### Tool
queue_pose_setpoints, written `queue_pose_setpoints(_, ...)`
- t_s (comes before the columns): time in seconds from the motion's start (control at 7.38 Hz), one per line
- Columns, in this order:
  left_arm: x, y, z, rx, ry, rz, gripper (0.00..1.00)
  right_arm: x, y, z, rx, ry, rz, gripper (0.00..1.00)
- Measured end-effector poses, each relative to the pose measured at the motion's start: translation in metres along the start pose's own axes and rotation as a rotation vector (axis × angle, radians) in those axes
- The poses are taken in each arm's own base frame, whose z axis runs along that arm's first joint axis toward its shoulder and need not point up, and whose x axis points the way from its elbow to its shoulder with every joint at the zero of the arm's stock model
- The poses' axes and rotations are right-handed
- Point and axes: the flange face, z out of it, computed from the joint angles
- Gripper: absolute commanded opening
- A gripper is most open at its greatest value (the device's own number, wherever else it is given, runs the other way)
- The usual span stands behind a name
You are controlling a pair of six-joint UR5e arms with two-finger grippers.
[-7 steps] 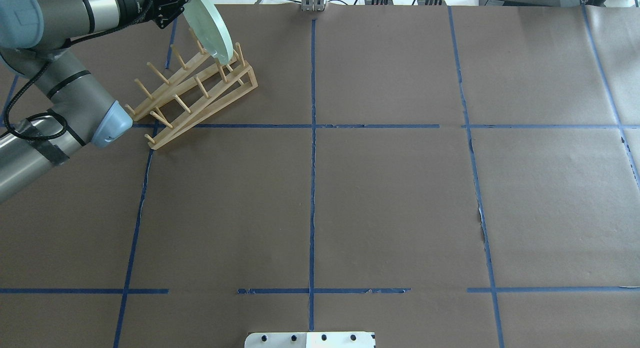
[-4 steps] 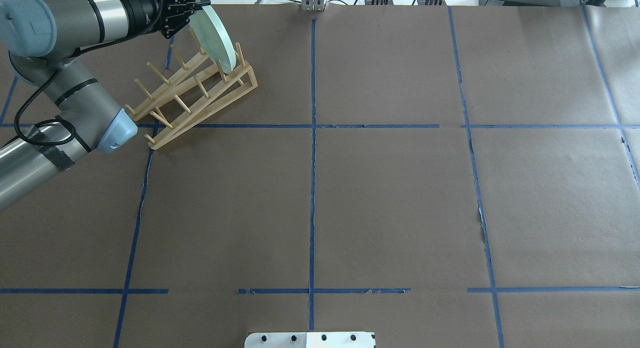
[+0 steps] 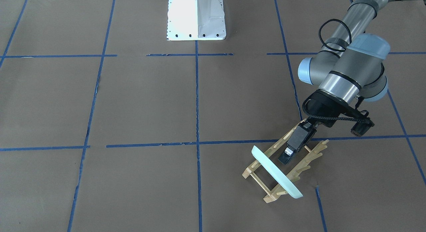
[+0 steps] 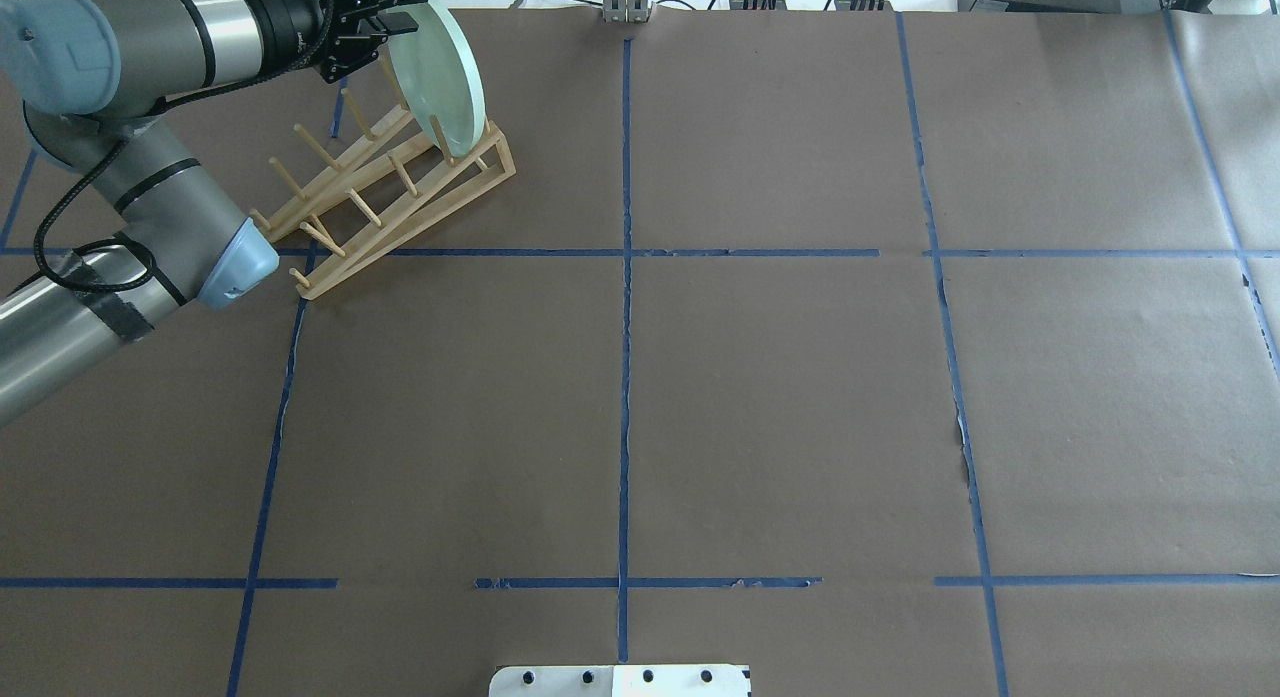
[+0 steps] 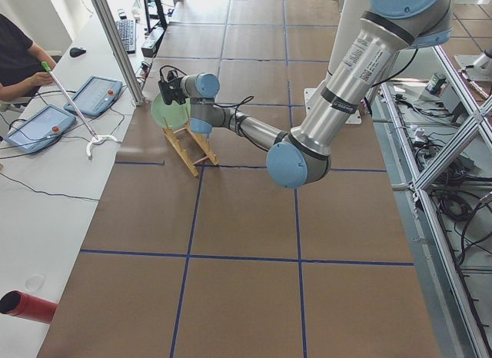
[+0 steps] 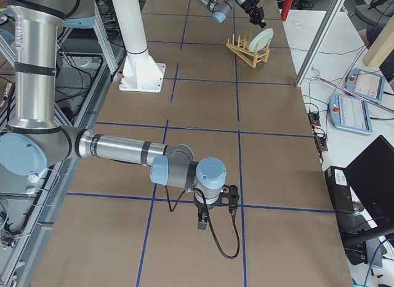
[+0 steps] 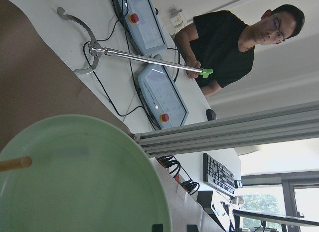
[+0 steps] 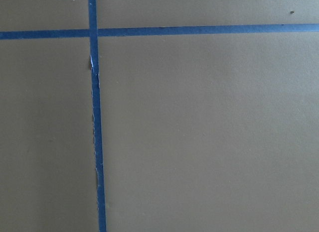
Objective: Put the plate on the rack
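Observation:
The pale mint-green plate (image 4: 440,77) stands on edge in the far end slot of the light-wood rack (image 4: 400,187) and leans against its pegs. It also shows in the front view (image 3: 276,172) and fills the lower left of the left wrist view (image 7: 75,182), with one peg in front of it. My left gripper (image 4: 392,12) is open beside the plate's upper rim, on the near side; in the front view (image 3: 285,157) a small gap shows between its finger and the plate. My right gripper (image 6: 206,216) hangs low over bare table far from the rack (image 6: 243,50); I cannot tell whether it is open or shut.
The rack sits in the far left corner of the brown paper table, close to the far edge. Beyond that edge is a white bench with teach pendants and a seated operator (image 5: 15,58). An aluminium post (image 5: 115,43) stands near the rack. The robot's white base (image 3: 195,17) is midway along the table's near edge.
The plate came down into the rack's end slot and now leans back against the pegs. My left gripper has let go of it and stays beside its rim.

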Motion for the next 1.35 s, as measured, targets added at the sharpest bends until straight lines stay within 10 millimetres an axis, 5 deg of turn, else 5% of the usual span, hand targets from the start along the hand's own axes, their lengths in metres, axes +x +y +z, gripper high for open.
queue_pose_setpoints(0.41, 0.023, -0.037, -0.025, -0.113, -0.250, 0.152, 1.00, 0.000, 0.000, 0.000, 0.000, 0.000, 0.000, 1.00)
queue_pose_setpoints(0.81, 0.011, -0.094, -0.085, -0.225, -0.587, 0.487, 1.00, 0.000, 0.000, 0.000, 0.000, 0.000, 0.000, 1.00)
queue_pose_setpoints(1.08, -0.027, -0.155, -0.142, -0.316, -0.770, 0.686, 1.00, 0.000, 0.000, 0.000, 0.000, 0.000, 0.000, 1.00)
queue_pose_setpoints(1.35, -0.093, -0.233, -0.235, -0.416, -0.852, 0.776, 1.00, 0.000, 0.000, 0.000, 0.000, 0.000, 0.000, 1.00)
